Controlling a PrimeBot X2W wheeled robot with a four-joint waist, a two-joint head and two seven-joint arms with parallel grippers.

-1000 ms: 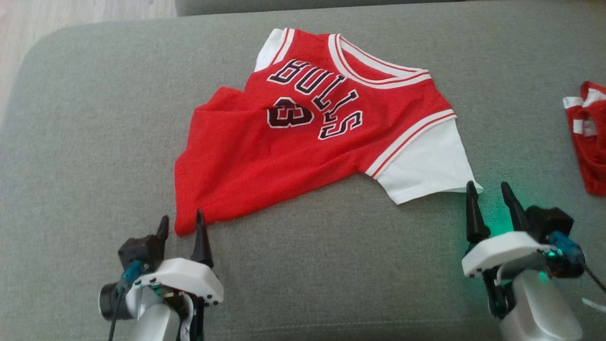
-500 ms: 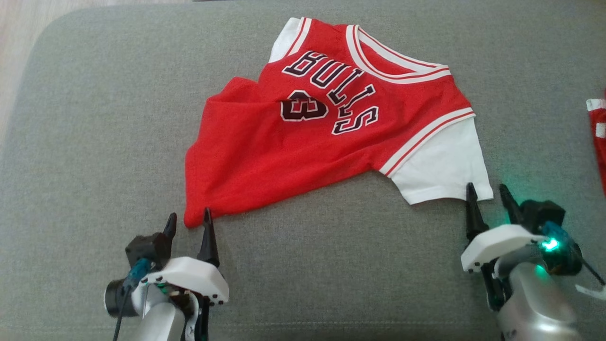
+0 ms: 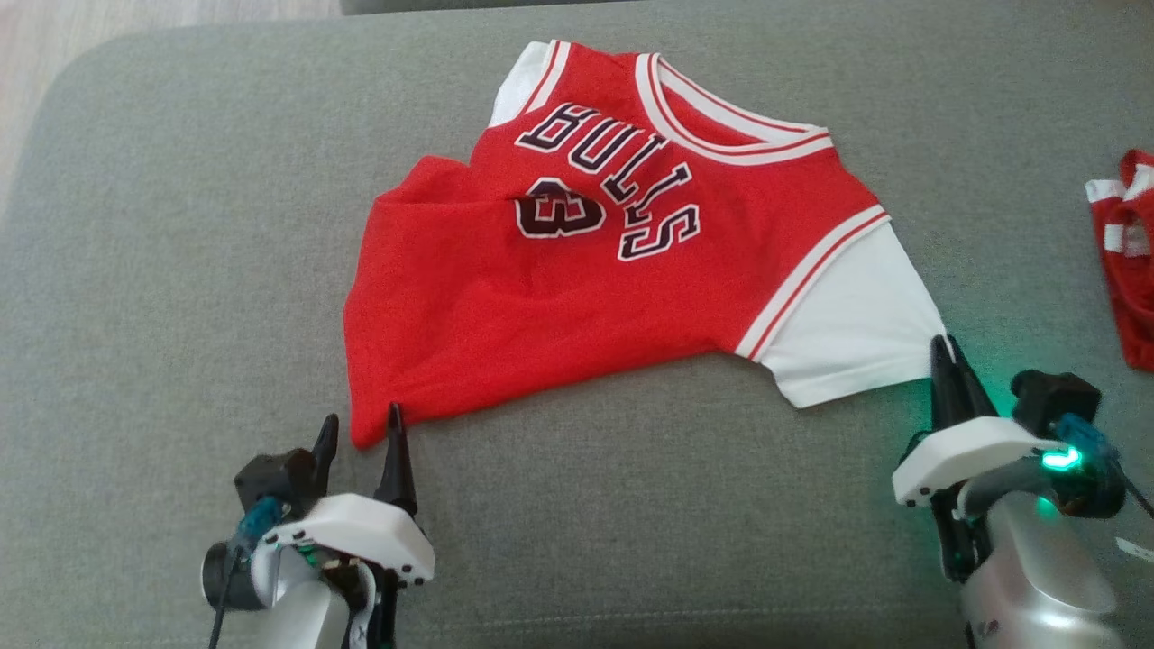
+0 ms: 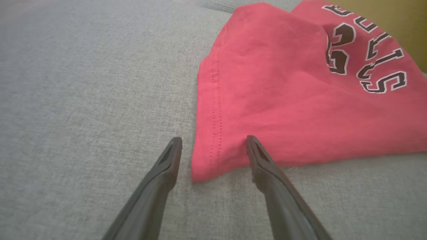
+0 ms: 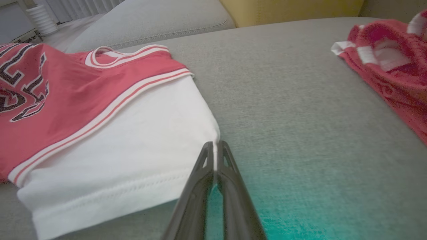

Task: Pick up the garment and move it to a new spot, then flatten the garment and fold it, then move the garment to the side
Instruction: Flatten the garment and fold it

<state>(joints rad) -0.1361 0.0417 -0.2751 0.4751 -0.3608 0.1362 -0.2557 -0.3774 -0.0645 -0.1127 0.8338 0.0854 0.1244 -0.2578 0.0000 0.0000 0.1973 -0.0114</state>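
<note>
The left hand (image 3: 361,416) sits low on the left, its two dark fingers spread wide and pointing up. The right hand (image 3: 945,347) sits low on the right, fingers pressed tight together, pinching a corner of the garment (image 3: 559,306).

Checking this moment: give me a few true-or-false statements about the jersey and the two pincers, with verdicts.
1. The left pincer is open, its fingers either side of the jersey's red hem corner. True.
2. The right pincer is open and clear of the fabric. False: it is shut on the corner of the white sleeve.
3. The jersey lies with its lettering face down. False: the lettering and number face up.
4. A second red garment lies on the grey cushion, to the robot's right. True.
</note>
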